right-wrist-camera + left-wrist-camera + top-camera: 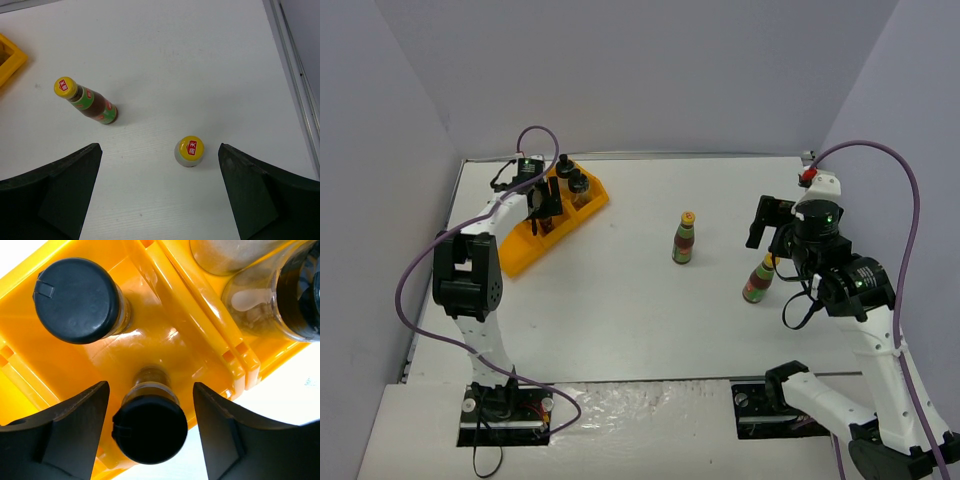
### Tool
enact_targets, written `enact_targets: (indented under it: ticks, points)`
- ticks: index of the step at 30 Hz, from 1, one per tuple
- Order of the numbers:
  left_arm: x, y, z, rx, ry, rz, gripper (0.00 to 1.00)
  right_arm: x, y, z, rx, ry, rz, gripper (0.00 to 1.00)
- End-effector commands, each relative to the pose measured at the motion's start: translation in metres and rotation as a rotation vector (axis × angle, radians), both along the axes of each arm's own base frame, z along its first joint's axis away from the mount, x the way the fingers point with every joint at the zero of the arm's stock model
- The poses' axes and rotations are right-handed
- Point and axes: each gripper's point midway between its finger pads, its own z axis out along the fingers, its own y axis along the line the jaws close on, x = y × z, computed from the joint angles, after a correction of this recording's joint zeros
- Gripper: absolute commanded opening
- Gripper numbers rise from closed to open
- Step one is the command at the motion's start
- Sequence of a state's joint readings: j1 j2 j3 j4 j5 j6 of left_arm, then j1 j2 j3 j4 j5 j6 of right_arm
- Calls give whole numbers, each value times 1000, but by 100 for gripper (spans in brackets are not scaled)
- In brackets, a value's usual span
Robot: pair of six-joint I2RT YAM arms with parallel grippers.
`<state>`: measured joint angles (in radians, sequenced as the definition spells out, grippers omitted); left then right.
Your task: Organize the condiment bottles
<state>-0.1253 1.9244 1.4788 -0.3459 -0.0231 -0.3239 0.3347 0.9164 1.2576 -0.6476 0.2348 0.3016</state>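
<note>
My left gripper (542, 207) hangs over the orange tray (516, 255), open. In the left wrist view its fingers (75, 430) stand either side of a tiny black-capped spice jar (150, 429) in a tray compartment, with a gap on each side. The second tiny jar (75, 300) stands in the same compartment. Two wider black-lidded jars (578, 186) sit in the tray's far compartments. Two yellow-capped sauce bottles stand on the table: one in the middle (684, 238), one (759, 279) right below my open right gripper (772, 238). In the right wrist view that bottle (190, 150) stands between the wide-open fingers, nearer the right one.
The white table's right edge rail (295, 90) runs close to the right gripper. The tray's corner (10, 57) shows at the left of the right wrist view. Grey walls enclose the table on three sides.
</note>
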Motion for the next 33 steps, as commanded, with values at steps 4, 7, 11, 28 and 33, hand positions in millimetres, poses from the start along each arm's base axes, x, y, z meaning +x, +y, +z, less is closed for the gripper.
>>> enact_targets:
  ticks: [4,7,11,28,33]
  points:
    - [16,-1,38,4,-107,5,67,6,2,12,13,-56,4,100]
    - [15,-1,47,3,-124,6,67,6,2,13,16,-57,6,100]
    - [12,-1,63,-4,-151,4,67,5,3,14,22,-59,8,100]
    - [-60,-42,169,61,-238,-82,73,-2,2,21,38,-70,7,100]
    - [-91,-141,188,3,-273,-276,79,0,-4,22,31,-73,-29,100]
